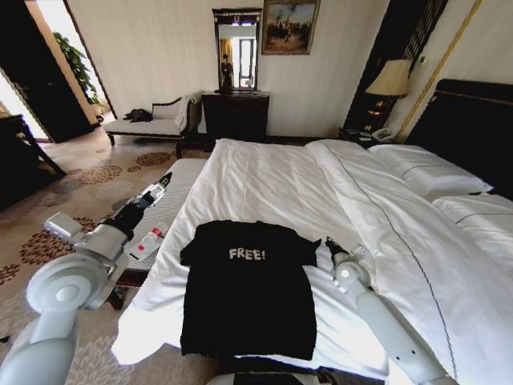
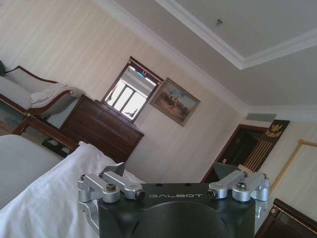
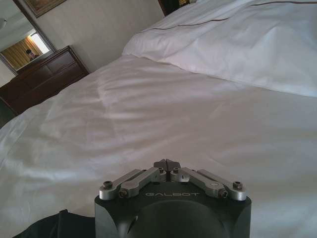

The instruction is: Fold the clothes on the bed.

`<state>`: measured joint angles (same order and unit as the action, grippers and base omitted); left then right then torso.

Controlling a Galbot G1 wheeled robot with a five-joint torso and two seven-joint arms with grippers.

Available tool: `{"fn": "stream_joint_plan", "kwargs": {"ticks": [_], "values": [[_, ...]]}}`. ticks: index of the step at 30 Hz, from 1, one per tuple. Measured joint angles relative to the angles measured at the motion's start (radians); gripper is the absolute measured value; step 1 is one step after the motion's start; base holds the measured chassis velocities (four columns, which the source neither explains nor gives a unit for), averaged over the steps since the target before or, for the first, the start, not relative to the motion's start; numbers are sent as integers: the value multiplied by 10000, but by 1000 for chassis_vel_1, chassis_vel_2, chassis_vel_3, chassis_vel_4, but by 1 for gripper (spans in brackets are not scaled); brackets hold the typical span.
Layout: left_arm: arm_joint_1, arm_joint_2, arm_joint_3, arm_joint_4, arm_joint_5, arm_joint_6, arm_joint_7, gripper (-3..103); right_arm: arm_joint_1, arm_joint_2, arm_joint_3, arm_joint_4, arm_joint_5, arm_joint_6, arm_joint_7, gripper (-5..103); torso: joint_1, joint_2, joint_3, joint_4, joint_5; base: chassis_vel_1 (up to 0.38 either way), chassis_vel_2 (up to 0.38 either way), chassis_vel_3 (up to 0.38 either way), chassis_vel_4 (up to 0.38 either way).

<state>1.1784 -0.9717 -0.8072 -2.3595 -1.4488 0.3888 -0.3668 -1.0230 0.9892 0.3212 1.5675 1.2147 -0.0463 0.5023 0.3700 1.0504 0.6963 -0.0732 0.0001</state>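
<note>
The clothes, a black T-shirt (image 1: 248, 293) with white "FREE!" lettering, lie flat and face up on the near part of the bed (image 1: 264, 180). Their short sleeves stick out a little at the top. My right gripper (image 1: 329, 243) rests low over the sheet just beside the shirt's right sleeve, shut with nothing between its fingers. In the right wrist view the right gripper (image 3: 167, 162) has its tips together over white sheet, with a bit of the black T-shirt (image 3: 44, 228) at the lower left. My left gripper (image 1: 164, 180) is raised off the bed's left side. In its own view the left gripper (image 2: 171, 171) is open.
The white duvet (image 1: 393, 224) is pushed to the right, with pillows (image 1: 425, 164) by the dark headboard. A grey bench (image 1: 172, 196) with a small white and red item (image 1: 147, 242) stands beside the bed under my left arm. Chaise longue (image 1: 152, 122) and dark dresser (image 1: 234, 114) line the far wall.
</note>
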Motion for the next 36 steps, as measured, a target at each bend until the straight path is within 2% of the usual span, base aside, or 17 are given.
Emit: {"fn": "stream_joint_plan", "kwargs": {"ticks": [5,6,7,9,10,12,14,18,21,23,24,27,30,32,36], "values": [[-25,2,11,60,24,-31,0,100,-359,196,210,402,-35,-18,114,0,0,0,0,1,0,0,0,0,0],[-20,12,-22,67,26,-44,0,100,-591,280,292,713,17,-62,204,5,0,0,0,1,-2,0,0,0,0],[-20,12,-22,67,26,-44,0,100,-591,280,292,713,17,-62,204,5,0,0,0,1,-2,0,0,0,0],[8,23,-65,72,27,-55,0,100,-1020,484,432,1288,245,-183,454,16,0,0,0,0,-2,0,0,0,0],[8,23,-65,72,27,-55,0,100,-1020,484,432,1288,245,-183,454,16,0,0,0,0,-2,0,0,0,0],[24,22,-82,63,26,-58,-4,100,-1578,854,590,1937,478,-246,732,27,-1,0,-1,1,-2,0,0,0,0],[26,18,-85,50,26,-59,-9,100,-1861,1087,654,2185,521,-258,807,27,0,0,-1,0,-2,0,0,0,0],[26,18,-103,20,16,-61,-21,100,-2624,1954,812,2767,656,-297,1059,48,-1,0,-1,0,-2,0,0,0,0],[26,27,-109,13,10,-64,-26,100,-2885,2248,895,2912,639,-305,1132,54,-1,0,-1,0,-1,0,0,0,0],[26,31,-110,6,6,-66,-30,100,-3116,2500,1051,3072,642,-303,1204,65,0,1,-2,1,-3,0,0,0,0],[26,31,-110,6,6,-66,-30,100,-3116,2500,1051,3072,642,-303,1204,65,0,1,-2,1,-3,0,0,0,0],[27,10,-84,-8,5,-69,-36,100,-3345,2721,1246,3247,676,-279,1253,81,-1,1,-2,0,-2,0,0,0,0],[35,3,-63,-29,6,-69,-38,100,-3446,2836,1329,3320,676,-257,1256,86,-1,1,-2,0,-1,0,0,0,0],[44,14,-59,-49,6,-69,-41,100,-3521,2887,1372,3408,675,-243,1257,96,-1,0,-2,1,-2,0,0,0,0],[62,58,-95,-94,5,-69,-46,100,-3524,2885,1343,3456,718,-171,1251,100,-1,0,-1,-1,-1,0,0,0,0]]}}
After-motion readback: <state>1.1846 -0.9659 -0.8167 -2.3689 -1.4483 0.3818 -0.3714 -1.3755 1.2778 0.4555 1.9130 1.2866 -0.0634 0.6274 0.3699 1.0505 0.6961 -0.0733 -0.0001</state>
